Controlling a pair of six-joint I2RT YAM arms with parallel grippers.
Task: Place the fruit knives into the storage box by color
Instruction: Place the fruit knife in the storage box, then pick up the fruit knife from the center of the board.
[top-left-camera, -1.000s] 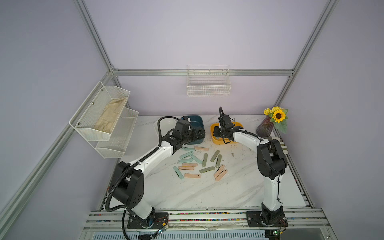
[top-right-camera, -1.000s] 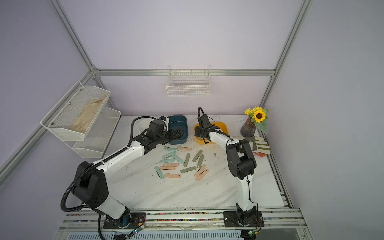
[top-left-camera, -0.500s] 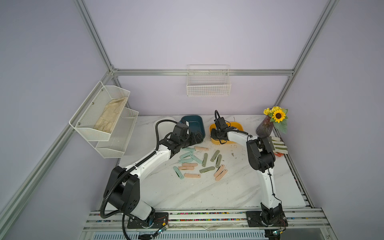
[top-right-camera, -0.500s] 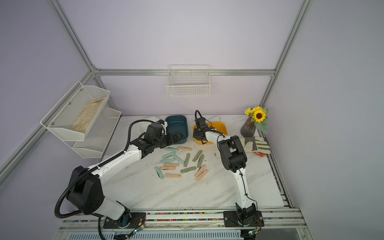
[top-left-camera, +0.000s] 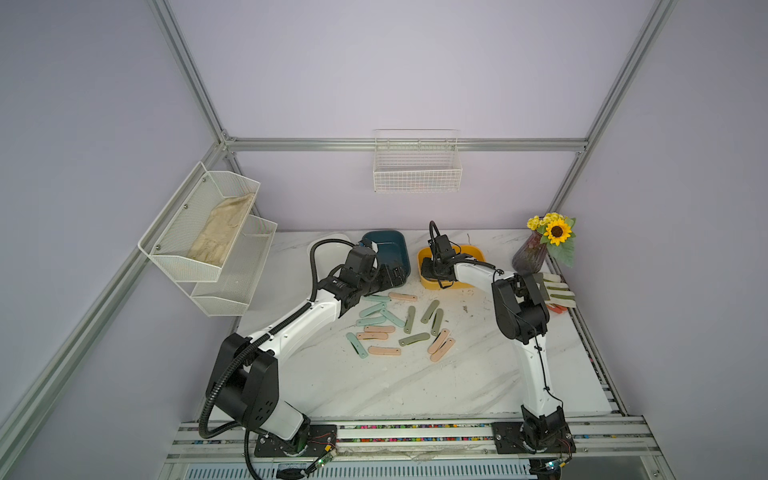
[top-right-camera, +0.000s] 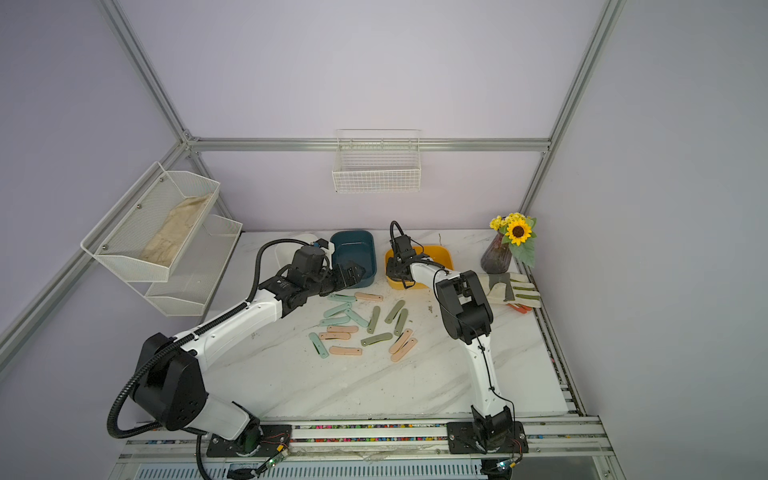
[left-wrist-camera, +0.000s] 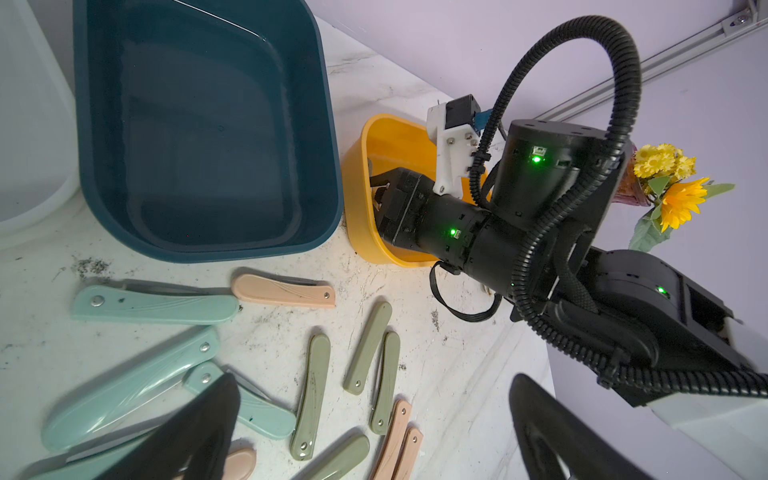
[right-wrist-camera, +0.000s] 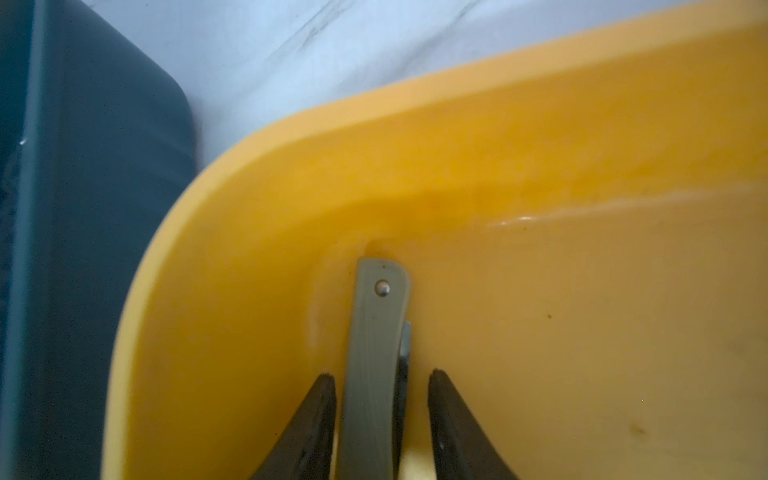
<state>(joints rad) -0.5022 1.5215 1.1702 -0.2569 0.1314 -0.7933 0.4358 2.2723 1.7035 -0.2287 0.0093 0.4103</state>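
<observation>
Several fruit knives lie loose mid-table: mint green (top-left-camera: 371, 309), olive (top-left-camera: 409, 319) and peach pink (top-left-camera: 384, 351). My right gripper (top-left-camera: 432, 274) reaches down into the yellow storage box (top-left-camera: 478, 253). Its jaws stand open on either side of an olive knife (right-wrist-camera: 374, 332), with a gap at each finger. That knife leans against the box's inner wall (right-wrist-camera: 540, 166). My left gripper (top-left-camera: 395, 276) hangs wide open and empty over the back edge of the knife pile, beside the teal storage box (top-left-camera: 390, 245). In the left wrist view its fingers (left-wrist-camera: 208, 415) frame mint and olive knives (left-wrist-camera: 311, 395).
A white tub (top-left-camera: 328, 241) stands left of the teal box. A striped glove (top-left-camera: 552, 291) and a sunflower vase (top-left-camera: 530, 255) sit at the right edge. A wire basket (top-left-camera: 415, 174) hangs on the back wall, a mesh rack (top-left-camera: 208, 232) on the left.
My right gripper has parted its jaws and let go of the olive knife inside the yellow box. The left gripper has shifted a little near the teal box, still open.
</observation>
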